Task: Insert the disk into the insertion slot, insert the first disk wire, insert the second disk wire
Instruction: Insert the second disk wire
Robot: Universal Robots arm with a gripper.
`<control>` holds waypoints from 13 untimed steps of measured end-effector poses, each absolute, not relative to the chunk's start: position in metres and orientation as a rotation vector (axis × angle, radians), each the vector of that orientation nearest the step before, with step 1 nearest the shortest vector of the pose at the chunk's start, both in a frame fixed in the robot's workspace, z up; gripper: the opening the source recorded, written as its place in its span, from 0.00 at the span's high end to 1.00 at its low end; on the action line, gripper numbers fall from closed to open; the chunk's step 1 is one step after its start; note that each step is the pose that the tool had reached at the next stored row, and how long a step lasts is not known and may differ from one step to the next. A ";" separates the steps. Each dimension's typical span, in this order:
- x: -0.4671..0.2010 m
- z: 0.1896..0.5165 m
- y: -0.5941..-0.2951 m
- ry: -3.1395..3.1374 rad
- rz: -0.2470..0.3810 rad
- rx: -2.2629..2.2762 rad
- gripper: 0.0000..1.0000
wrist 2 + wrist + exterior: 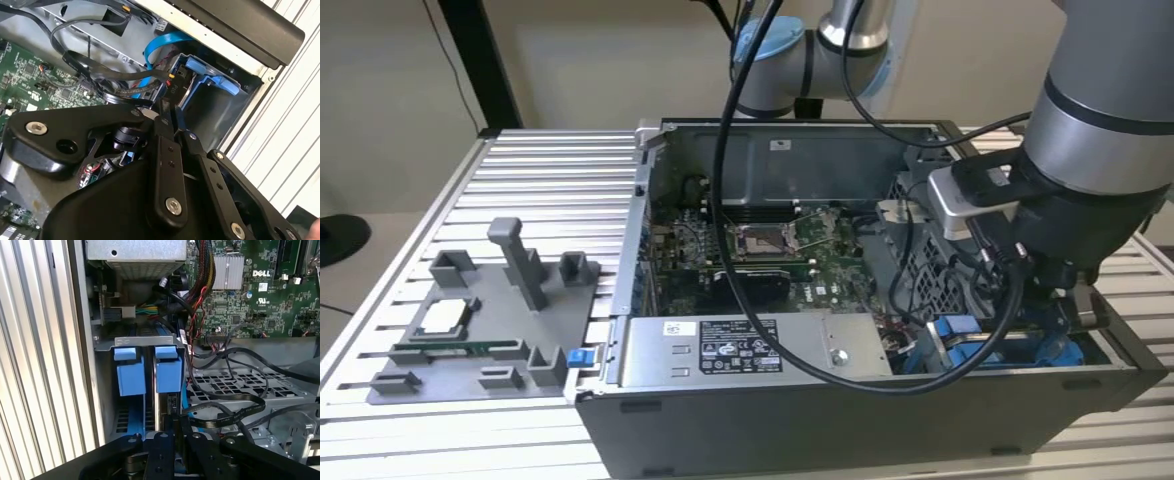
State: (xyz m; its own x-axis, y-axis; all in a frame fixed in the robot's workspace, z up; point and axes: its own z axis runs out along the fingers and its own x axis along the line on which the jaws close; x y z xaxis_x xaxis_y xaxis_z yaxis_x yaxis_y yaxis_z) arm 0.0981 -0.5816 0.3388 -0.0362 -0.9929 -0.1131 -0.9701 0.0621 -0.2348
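Black gripper (176,427) fingers (167,150) pinched together on a thin cable connector at the disk (169,375), seated upright in the insertion slot (131,372). Black cables (225,412) drape over the adjacent perforated cage (235,385). Connector itself mostly hidden.

The disk (167,374), blue-framed, stands upright, seated in the blue-railed insertion slot (131,371).

A robotics lab: open computer case (854,300) on a slatted aluminium bench (520,180).
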 end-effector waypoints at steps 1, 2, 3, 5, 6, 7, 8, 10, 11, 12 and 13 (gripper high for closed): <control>0.098 0.338 -0.581 2.095 -0.136 -1.993 1.00; 0.098 0.338 -0.581 2.095 -0.137 -1.993 1.00; 0.098 0.338 -0.581 2.094 -0.137 -1.993 1.00; 0.099 0.337 -0.581 2.093 -0.137 -1.993 1.00; 0.099 0.336 -0.581 2.093 -0.137 -1.993 1.00; 0.099 0.335 -0.581 2.092 -0.138 -1.993 1.00; 0.099 0.334 -0.581 2.092 -0.138 -1.993 1.00; 0.098 0.333 -0.581 2.092 -0.139 -1.993 1.00; 0.098 0.332 -0.581 2.092 -0.140 -1.994 1.00; 0.098 0.331 -0.581 2.092 -0.140 -1.994 1.00; 0.098 0.329 -0.581 2.092 -0.141 -1.994 1.00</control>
State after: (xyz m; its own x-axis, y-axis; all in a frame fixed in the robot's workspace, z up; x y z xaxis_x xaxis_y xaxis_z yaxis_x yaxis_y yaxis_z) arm 0.0984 -0.5813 0.3294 -0.0343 -0.9932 -0.1113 -0.9694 0.0601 -0.2381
